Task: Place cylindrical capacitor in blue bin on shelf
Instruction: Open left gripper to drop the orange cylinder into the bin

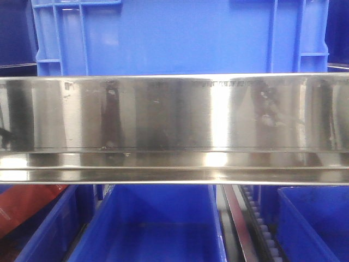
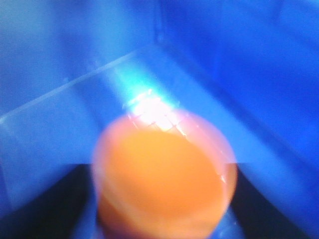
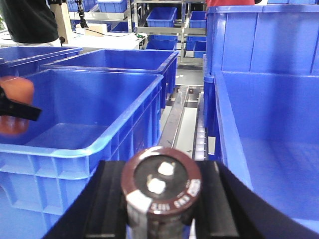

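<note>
A brown cylindrical capacitor (image 3: pixel 162 186) with two pale terminals on its top stands between the black fingers (image 3: pixel 107 199) of my right gripper (image 3: pixel 162 201), which is shut on it. It hangs in the gap between a blue bin (image 3: pixel 99 144) on the left and another blue bin (image 3: pixel 224 114) on the right. My left gripper (image 2: pixel 164 199) is shut on a blurred orange round object (image 2: pixel 164 169) inside a blue bin (image 2: pixel 60 114). In the right wrist view that orange object (image 3: pixel 15 89) shows at the far left. The shelf (image 1: pixel 174 114) fills the front view with its shiny rail.
A large blue crate (image 1: pixel 174 38) sits on the tier above the rail, and open blue bins (image 1: pixel 158 229) lie below it. A metal roller track (image 3: pixel 184 119) runs between the bins. A person in a black shirt (image 3: pixel 30 20) stands at the back left.
</note>
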Robot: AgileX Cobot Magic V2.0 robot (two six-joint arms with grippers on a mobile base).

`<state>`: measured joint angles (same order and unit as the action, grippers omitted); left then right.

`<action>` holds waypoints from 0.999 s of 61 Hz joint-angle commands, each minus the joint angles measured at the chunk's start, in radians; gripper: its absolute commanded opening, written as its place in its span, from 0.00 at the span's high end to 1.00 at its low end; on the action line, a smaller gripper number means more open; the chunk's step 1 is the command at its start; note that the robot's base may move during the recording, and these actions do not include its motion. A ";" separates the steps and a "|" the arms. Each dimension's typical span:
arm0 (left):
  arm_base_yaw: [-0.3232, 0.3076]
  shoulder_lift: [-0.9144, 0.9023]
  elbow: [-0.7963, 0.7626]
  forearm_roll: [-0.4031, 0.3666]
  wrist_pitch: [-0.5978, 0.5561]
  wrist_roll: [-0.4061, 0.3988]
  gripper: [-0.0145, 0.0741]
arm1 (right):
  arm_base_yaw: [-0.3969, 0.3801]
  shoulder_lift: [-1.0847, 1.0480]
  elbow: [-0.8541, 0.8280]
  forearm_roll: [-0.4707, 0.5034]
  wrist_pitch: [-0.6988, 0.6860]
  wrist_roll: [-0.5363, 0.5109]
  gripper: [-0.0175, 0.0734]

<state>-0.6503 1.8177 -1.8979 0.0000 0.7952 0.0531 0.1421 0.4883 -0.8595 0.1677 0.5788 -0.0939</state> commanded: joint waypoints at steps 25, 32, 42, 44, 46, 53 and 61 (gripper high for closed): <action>0.012 -0.232 -0.012 -0.013 0.128 -0.005 0.74 | 0.001 -0.003 -0.008 -0.001 -0.017 -0.004 0.99; 0.042 -0.314 0.015 -0.013 0.202 -0.005 0.94 | 0.001 -0.003 -0.008 -0.001 -0.017 -0.004 0.99; 0.121 -0.479 0.171 -0.013 0.179 -0.012 0.96 | 0.001 0.000 -0.008 -0.001 -0.017 -0.004 0.99; 0.141 -0.522 0.216 -0.013 0.166 -0.012 0.96 | 0.001 0.000 -0.008 -0.001 -0.017 -0.004 0.99; 0.161 -0.560 0.252 -0.013 0.155 -0.012 0.96 | 0.001 0.002 -0.008 -0.001 -0.017 -0.004 0.99; 0.223 -0.714 0.400 -0.013 0.124 -0.012 0.96 | 0.001 0.012 -0.008 -0.001 -0.019 -0.004 0.99; 0.297 -0.893 0.567 -0.013 0.102 -0.012 0.96 | 0.001 0.056 -0.010 -0.001 -0.031 -0.004 0.99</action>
<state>-0.3878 1.0204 -1.4092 -0.0074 0.9243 0.0494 0.1421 0.5126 -0.8595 0.1677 0.5848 -0.0939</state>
